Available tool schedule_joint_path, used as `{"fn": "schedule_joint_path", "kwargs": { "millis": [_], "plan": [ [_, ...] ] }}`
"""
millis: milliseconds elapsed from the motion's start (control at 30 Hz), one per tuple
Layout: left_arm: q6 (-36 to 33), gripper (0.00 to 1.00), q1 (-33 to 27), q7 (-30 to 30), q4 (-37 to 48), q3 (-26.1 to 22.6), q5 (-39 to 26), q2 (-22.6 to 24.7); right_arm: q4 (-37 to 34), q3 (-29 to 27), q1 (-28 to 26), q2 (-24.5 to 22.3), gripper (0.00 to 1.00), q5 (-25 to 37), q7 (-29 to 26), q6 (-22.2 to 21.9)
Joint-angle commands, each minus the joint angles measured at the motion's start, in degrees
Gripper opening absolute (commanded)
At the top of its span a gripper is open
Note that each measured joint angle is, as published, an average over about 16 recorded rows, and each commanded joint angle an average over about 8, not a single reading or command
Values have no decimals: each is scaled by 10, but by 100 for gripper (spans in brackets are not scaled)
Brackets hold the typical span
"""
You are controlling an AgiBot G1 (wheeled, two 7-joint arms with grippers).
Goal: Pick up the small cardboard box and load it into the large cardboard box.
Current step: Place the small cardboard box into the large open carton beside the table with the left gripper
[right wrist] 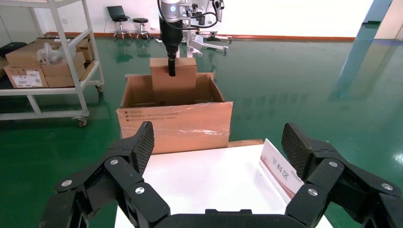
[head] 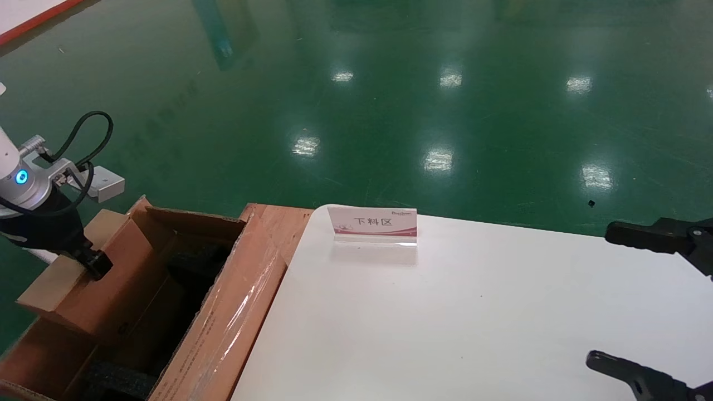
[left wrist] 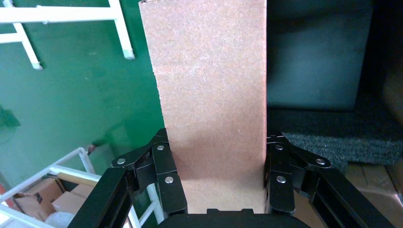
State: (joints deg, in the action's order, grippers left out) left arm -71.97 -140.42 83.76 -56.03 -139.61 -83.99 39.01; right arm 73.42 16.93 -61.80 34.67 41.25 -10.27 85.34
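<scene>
One small cardboard box (left wrist: 211,104) upright, left gripper (left wrist: 219,183) fingers clamped, right gripper (right wrist: 218,152) apart.

White-and-red sign card (head: 372,224) standing on the white table (head: 473,312) reads "下料区" in dark characters, with a small logo at its top corner too small to read; small print on the carton flap (head: 207,334) is illegible

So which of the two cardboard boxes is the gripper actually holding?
The small cardboard box, clamped in the left gripper over the large cardboard box, which sits open beside the table.
</scene>
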Motion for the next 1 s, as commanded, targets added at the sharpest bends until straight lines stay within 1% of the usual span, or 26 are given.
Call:
{"fn": "schedule_joint_path", "kwargs": {
  "millis": [33,267,667,1000],
  "plan": [
    [6,0,5,0,3,0,-1,2,0,0,0,0,100,0,0,0],
    [22,0,33,-6,28,2,4,10,0,0,0,0,100,0,0,0],
    [15,0,68,-35,71,10,37,20,0,1,0,0,100,0,0,0],
    [21,0,110,-56,115,17,61,32,0,1,0,0,100,-1,0,0]
  ]
}}
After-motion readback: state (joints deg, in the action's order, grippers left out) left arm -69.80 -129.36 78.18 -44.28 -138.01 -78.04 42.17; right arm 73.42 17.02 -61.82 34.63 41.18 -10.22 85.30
